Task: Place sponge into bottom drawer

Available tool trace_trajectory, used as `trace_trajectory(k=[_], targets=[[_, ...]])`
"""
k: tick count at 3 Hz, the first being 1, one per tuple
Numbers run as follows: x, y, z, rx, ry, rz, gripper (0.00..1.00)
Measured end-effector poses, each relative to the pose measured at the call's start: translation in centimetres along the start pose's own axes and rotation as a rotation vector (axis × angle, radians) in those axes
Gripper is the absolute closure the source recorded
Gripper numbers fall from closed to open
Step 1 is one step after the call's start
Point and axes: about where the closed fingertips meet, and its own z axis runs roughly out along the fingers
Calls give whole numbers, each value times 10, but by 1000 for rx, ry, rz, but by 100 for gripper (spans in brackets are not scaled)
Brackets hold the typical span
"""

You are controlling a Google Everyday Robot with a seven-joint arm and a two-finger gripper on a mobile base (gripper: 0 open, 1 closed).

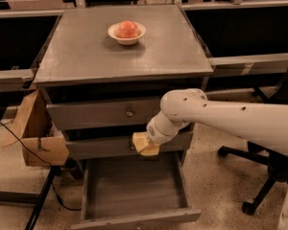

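Sponge [141, 141], the only one, slants down to the right, pinched in the gripper [147, 145]. It hangs over the open bottom drawer [134, 188], lowest of three drawers [98, 114].

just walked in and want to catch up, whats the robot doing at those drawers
The robot's gripper has its jaws shut on the sponge, holding it in front of the middle drawer, above the bottom drawer, which stands pulled out. The sponge is not yet in it. A bowl with a fruit sits on the cabinet top, away from the arm.
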Motion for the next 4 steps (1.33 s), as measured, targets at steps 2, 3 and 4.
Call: trace_trajectory(k=[2,3,4], targets=[[13,-42,52,113,-21,-347,100],[16,-61,91,118,-15,-535,100],[22,-62,100,109,1,-624,100]])
